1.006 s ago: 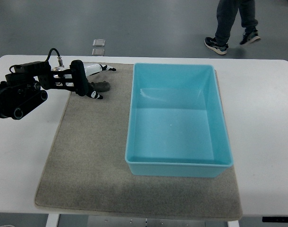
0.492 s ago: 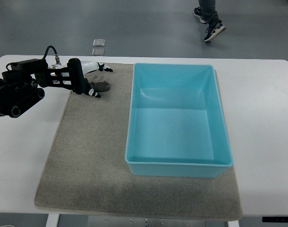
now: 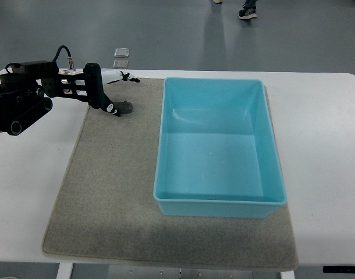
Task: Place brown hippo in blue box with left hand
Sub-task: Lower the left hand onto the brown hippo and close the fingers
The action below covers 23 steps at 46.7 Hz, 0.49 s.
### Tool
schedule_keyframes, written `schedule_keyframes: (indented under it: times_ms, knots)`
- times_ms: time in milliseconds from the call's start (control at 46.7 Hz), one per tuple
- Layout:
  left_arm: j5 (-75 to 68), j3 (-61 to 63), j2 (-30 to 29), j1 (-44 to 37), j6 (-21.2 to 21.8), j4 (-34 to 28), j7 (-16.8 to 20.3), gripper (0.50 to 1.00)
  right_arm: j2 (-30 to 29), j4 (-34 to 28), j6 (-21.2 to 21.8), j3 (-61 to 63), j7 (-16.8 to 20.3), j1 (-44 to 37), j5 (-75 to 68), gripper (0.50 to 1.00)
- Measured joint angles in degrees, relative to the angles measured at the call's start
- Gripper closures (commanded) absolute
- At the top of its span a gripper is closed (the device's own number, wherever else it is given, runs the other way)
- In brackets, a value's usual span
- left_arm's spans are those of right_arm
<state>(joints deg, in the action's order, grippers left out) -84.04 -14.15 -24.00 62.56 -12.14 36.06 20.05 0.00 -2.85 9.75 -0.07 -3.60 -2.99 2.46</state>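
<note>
Your brown hippo (image 3: 124, 107) lies on the grey mat (image 3: 113, 192), left of the blue box (image 3: 219, 148) near its far-left corner, partly hidden by the left hand (image 3: 105, 93). The hand sits just left of the toy, its fingers (image 3: 112, 109) open and spread, not gripping it. The box holds nothing.
</note>
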Motion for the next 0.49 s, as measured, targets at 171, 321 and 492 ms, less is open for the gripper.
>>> schedule_keyframes:
  times_ms: [171,321,492]
  knots:
    - [-0.3,0.0,-0.4,0.2,-1.4,-0.1,0.3,0.536,0.0,0.0,0.0,0.0,0.0,0.0,0.0,0.564]
    - [-0.5,0.0,-0.4,0.5,-1.4,-0.2,0.6,0.581,0.0,0.0,0.0,0.0,0.0,0.0,0.0,0.564]
    - [-0.8,0.1,-0.4,0.2,-1.1,-0.3,1.6,0.641,0.0,0.0,0.0,0.0,0.0,0.0,0.0,0.564]
